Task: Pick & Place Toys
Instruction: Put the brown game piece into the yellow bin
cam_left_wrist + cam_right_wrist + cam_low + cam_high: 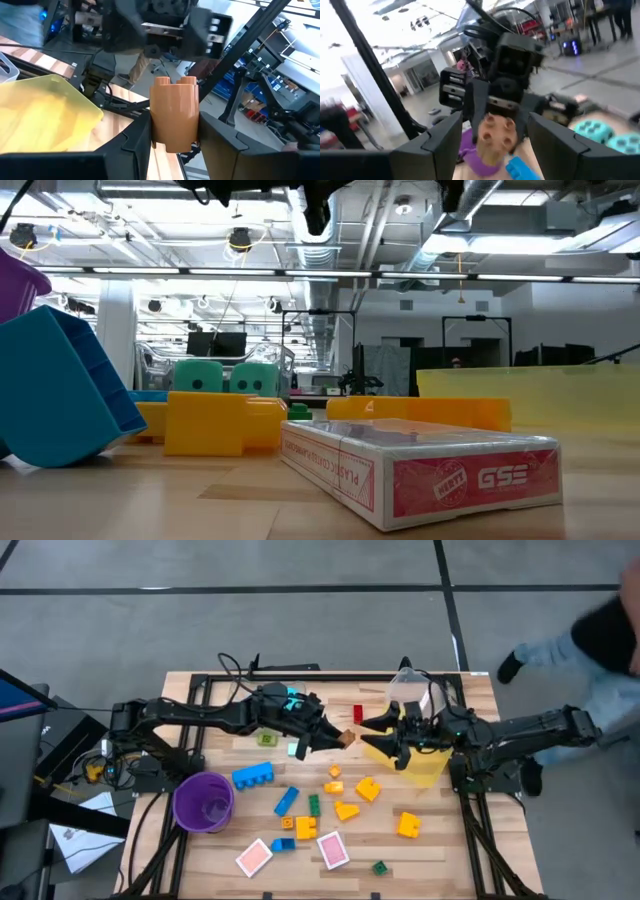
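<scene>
Left gripper point(175, 145): clamped on an orange brick point(174, 117), raised mid-table.
Right gripper point(385, 735): half-open, empty, facing the brick.
Relation: brick just left of the right fingers, beside the yellow bin point(425, 765).

Person point(590, 635) at the table's far right blurred and cut off by the frame edge; purple cup point(18, 280) cropped in the low view.

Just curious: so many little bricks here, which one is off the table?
The orange-brown brick, pinched in the left claw above the table; all other bricks lie on the wood.
</scene>
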Controlling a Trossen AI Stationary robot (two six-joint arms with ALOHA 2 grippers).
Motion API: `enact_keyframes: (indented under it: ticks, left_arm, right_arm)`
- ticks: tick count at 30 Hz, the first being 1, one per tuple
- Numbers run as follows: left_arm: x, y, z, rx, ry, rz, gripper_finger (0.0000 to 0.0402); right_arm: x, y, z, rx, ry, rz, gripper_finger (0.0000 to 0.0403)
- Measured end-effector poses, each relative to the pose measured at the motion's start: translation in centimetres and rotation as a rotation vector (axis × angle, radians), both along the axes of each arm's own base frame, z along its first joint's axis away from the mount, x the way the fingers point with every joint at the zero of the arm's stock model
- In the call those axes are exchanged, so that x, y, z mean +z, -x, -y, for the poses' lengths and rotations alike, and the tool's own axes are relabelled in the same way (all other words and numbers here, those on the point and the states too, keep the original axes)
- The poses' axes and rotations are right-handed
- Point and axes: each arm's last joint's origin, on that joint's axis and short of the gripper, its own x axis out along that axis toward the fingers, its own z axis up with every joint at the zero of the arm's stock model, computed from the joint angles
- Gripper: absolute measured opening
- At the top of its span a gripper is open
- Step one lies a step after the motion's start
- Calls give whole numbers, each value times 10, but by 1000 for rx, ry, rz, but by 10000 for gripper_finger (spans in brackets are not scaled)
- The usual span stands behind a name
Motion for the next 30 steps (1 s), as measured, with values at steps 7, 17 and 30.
enact_keyframes:
  ticks: [7,17,30]
  left_arm:
    - [0,0,0,-9,3,1,130]
    - [5,-1,7,-27,-20,60,131]
    - [6,-1,6,12,-62,83,130]
  right_arm:
    - [17,-22,-4,-14,206,-10,217]
    - [8,-40,-3,15,158,-100,217]
    - [8,-41,-3,39,102,-96,211]
